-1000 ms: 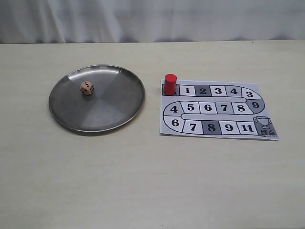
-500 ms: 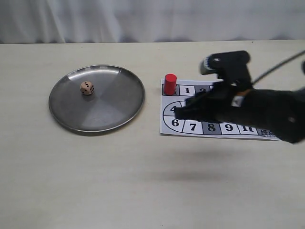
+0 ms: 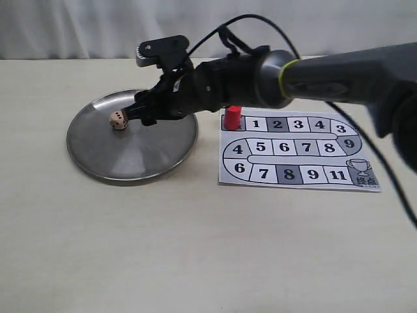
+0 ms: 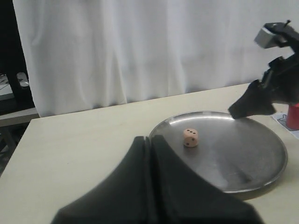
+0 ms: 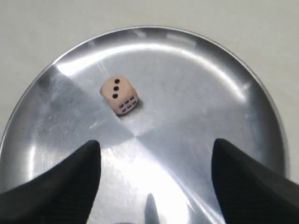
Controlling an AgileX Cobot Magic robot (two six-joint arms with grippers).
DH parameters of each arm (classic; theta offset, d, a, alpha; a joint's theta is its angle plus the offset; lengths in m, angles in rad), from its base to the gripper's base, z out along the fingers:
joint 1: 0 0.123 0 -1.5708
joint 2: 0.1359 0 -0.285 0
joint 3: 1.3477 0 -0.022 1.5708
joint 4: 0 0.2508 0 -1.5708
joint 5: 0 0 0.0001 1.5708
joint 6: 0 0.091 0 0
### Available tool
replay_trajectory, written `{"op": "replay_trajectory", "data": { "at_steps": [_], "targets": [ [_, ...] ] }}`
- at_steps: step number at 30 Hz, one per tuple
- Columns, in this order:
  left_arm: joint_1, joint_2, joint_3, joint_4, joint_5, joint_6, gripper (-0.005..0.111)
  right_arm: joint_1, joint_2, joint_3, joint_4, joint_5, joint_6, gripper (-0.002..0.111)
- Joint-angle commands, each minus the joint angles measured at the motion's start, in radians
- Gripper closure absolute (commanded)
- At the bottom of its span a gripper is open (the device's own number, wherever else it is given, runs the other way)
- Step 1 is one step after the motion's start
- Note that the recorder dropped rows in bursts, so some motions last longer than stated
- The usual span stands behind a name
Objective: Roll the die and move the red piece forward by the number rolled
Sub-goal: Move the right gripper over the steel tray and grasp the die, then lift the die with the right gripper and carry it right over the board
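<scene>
Steel plate [image 3: 98, 163] at left holds the die [image 3: 118, 120]. Right fingers [image 5: 70, 186] spread wide beside it, left fingers [image 4: 140, 186] pressed together. Red piece [image 3: 232, 117] stands on the board [image 3: 293, 156].

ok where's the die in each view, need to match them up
Exterior: die on the metal plate, left of its centre, near the right gripper.
Left wrist: die on the plate, just past the shut left gripper.
Right wrist: die on the plate, ahead of the open right gripper.
Shared landmark: the plate.
</scene>
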Motion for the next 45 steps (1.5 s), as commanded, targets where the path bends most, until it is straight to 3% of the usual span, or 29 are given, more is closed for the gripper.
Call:
{"op": "replay_trajectory", "data": {
  "at_steps": [1, 8, 18, 20, 26, 30, 38, 45],
  "targets": [
    [-0.001, -0.001, 0.002, -0.004, -0.009, -0.002, 0.107, 0.021, 0.14, -0.202, -0.007, 0.06, -0.029, 0.044],
    [-0.001, -0.001, 0.002, -0.004, -0.009, -0.002, 0.107, 0.026, 0.318, -0.455, -0.007, 0.15, -0.032, 0.044],
    [-0.001, -0.001, 0.002, -0.004, -0.009, -0.002, 0.107, 0.05, 0.47, -0.633, -0.003, 0.146, -0.086, 0.045],
    [-0.001, -0.001, 0.002, -0.004, -0.009, -0.002, 0.107, 0.052, 0.484, -0.645, -0.003, 0.144, -0.091, 0.049],
    [-0.001, -0.001, 0.002, -0.004, -0.009, -0.002, 0.107, 0.052, 0.49, -0.645, -0.003, 0.147, -0.142, 0.086],
    [-0.001, -0.001, 0.002, -0.004, -0.009, -0.002, 0.107, 0.052, 0.467, -0.645, -0.003, 0.204, -0.142, 0.104],
    [-0.001, -0.001, 0.002, -0.004, -0.009, -0.002, 0.107, -0.005, 0.276, -0.645, -0.05, 0.507, -0.141, 0.104],
    [-0.001, -0.001, 0.002, -0.004, -0.009, -0.002, 0.107, -0.074, 0.061, -0.59, -0.076, 0.623, -0.129, 0.104]
  ]
}}
